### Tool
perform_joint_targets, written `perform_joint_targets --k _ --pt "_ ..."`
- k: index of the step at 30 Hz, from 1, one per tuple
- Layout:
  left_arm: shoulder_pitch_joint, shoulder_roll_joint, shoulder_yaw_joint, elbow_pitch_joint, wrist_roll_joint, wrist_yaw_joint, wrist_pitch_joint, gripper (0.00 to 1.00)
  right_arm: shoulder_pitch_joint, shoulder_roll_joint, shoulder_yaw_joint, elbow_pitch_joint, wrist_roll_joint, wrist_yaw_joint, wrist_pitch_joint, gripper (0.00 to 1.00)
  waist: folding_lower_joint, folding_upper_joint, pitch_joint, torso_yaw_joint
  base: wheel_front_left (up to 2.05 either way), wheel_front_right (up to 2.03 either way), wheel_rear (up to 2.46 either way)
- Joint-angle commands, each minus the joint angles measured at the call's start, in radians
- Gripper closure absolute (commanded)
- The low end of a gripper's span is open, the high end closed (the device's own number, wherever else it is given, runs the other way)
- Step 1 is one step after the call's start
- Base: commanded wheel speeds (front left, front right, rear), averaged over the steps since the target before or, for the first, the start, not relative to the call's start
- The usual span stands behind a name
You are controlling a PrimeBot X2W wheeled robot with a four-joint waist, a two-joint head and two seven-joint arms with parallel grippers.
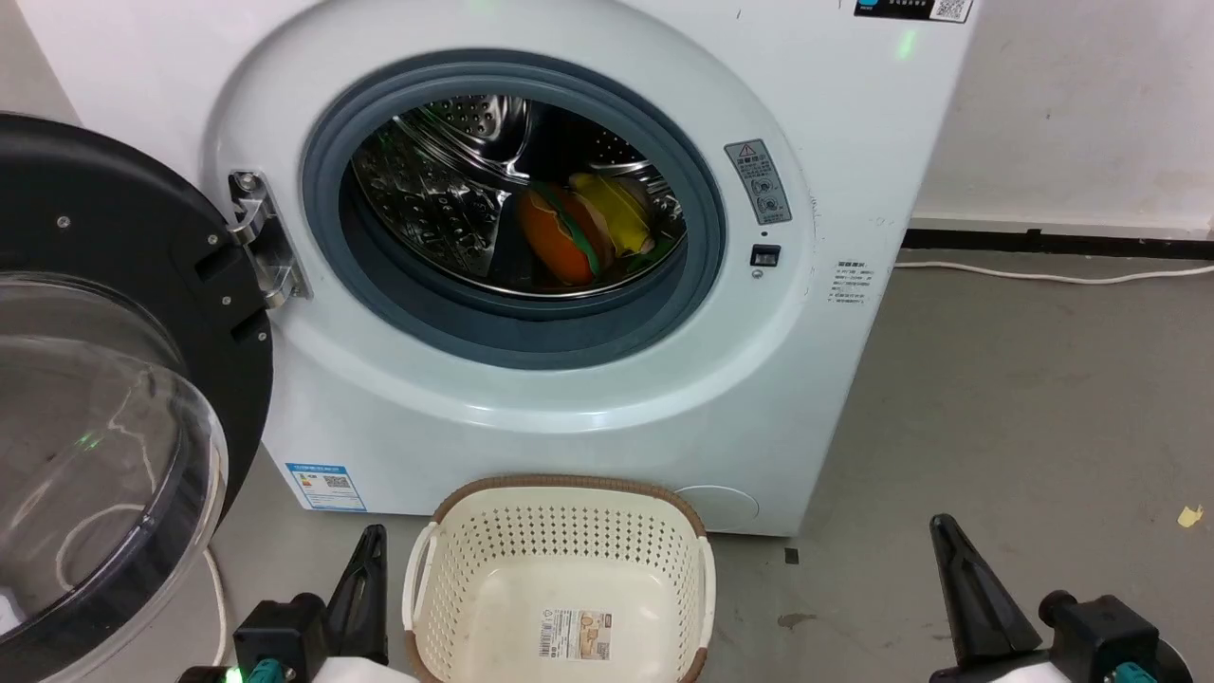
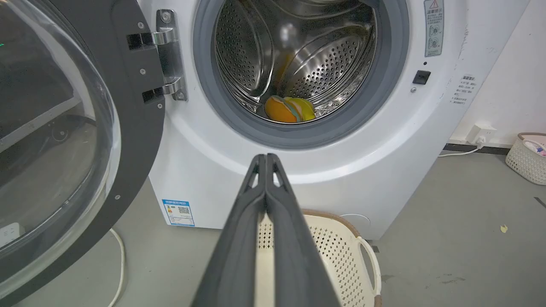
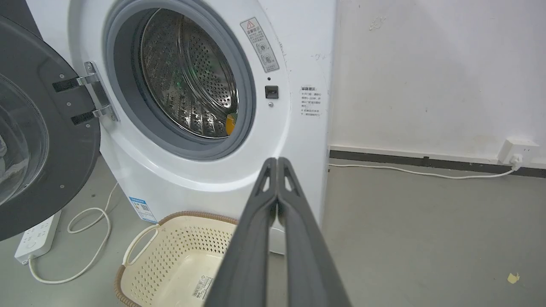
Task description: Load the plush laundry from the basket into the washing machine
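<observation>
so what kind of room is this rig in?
Looks like a laundry corner, probably a test space rather than a home: a front-loading washing machine with a basket before it, bare grey floor, and a power strip lying loose.

A white wall socket [image 3: 517, 150] is sitting low on a white painted wall [image 3: 426, 64], which is rising above it and showing faint scuffs and smudges. A black skirting strip [image 3: 384, 157] is running along the wall's foot at the socket's level. A white cable [image 3: 405, 171] is leaving the socket and trailing along the floor just beside that strip. A grey concrete floor [image 3: 426, 238] is spreading out before the socket, catching soft, even light. A small yellow scrap [image 3: 513, 278] is lying on it, out in front of the socket. A pale perforated hamper [image 2: 527, 158] is standing near the socket. A white power strip [image 3: 37, 236] is lying well apart from the socket, its cord [image 3: 91, 238] looping over the floor.
</observation>
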Motion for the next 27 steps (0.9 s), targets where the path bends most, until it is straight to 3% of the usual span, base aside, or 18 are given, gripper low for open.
perform_joint_targets --k 1,27 --pt "-0.011 -0.005 0.007 -0.008 0.011 -0.004 0.005 1.0 -0.02 0.0 -0.003 0.002 -0.009 0.0 0.005 1.0 -0.0001 0.0 0.0 0.0 0.0 0.0 0.0" --pt "-0.028 -0.027 0.037 -0.033 0.072 -0.016 0.058 1.0 -0.051 0.0 -0.015 0.005 -0.043 0.0 0.058 1.0 -0.0001 0.0 0.005 -0.009 0.0 0.0 0.0"
